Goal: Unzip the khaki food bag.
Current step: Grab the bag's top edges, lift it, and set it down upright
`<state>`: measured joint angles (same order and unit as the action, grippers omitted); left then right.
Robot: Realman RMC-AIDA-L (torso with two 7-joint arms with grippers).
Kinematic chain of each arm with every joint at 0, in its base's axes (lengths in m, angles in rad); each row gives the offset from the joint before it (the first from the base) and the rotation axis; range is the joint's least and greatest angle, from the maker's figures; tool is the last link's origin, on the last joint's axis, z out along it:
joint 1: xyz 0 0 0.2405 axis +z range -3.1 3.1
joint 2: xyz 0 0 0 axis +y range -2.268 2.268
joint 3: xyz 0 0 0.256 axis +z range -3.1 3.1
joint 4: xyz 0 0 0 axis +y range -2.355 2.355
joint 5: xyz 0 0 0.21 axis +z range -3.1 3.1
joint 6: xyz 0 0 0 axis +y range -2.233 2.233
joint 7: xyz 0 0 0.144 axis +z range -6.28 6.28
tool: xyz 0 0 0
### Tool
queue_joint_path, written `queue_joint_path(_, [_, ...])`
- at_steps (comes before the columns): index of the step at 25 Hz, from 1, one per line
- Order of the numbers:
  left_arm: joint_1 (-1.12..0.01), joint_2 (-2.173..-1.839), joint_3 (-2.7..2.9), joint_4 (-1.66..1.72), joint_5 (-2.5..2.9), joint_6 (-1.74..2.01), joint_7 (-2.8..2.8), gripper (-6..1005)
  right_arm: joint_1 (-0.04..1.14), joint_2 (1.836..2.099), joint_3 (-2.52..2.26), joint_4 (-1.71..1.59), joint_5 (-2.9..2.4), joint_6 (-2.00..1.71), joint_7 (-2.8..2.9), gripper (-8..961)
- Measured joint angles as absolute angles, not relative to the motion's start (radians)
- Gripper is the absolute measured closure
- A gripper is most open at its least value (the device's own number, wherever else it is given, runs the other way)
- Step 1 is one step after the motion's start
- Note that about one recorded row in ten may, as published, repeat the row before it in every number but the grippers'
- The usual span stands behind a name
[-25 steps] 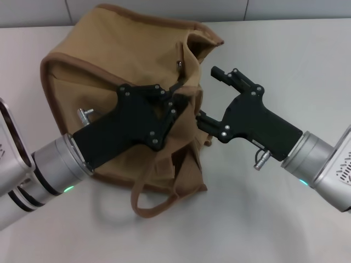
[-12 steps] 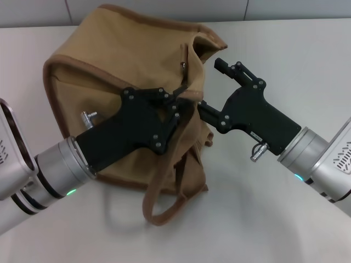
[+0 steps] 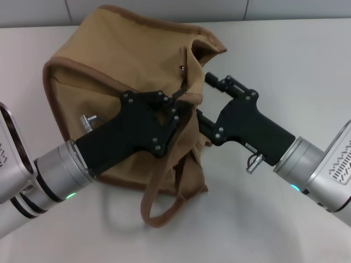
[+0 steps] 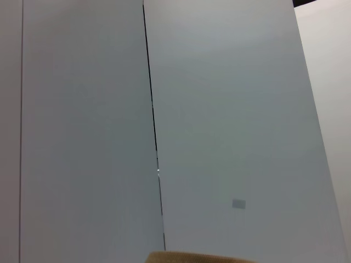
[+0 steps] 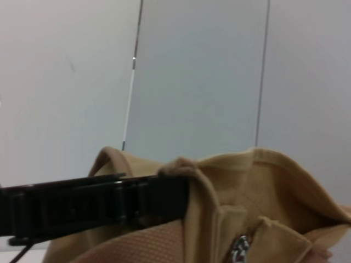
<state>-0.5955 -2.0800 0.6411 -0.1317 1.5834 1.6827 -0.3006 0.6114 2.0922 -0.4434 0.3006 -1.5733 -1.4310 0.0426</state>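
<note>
My left gripper (image 3: 178, 104) pinches the khaki food bag (image 3: 109, 66) near its zipper. My right gripper (image 3: 204, 97) sits open against the bag's right edge. I'd close it on the silver pull (image 5: 239, 249) squarely, then draw along the zipper while the left holds the fabric taut.

both arms are showing silver-grey cylindrical wrist sections with a small green indicator light on each. the left end effector (image 3: 184, 101) and right end effector (image 3: 205, 98) are presenting flat matte-black plate housings studded with small silver screws. a short metal connector stub is protruding from each black housing.
</note>
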Motion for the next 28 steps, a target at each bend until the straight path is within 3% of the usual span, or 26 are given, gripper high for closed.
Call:
queue_joint_path(1, [-0.596, -2.08, 0.641, -0.132, 1.583, 1.682, -0.301, 950, 0.611, 2.092, -0.443, 0.301, -1.582, -1.431, 0.042, 212])
queue_joint_path(6, [-0.601, -2.08, 0.641, -0.142, 1.583, 1.684, -0.301, 949, 0.615, 2.092, -0.443, 0.312, -1.589, -1.431, 0.04, 418])
queue_joint_path(28, [-0.612, -2.08, 0.636, -0.143, 1.584, 1.703, -0.307, 947, 0.626, 2.092, -0.443, 0.323, -1.617, -1.459, 0.037, 944])
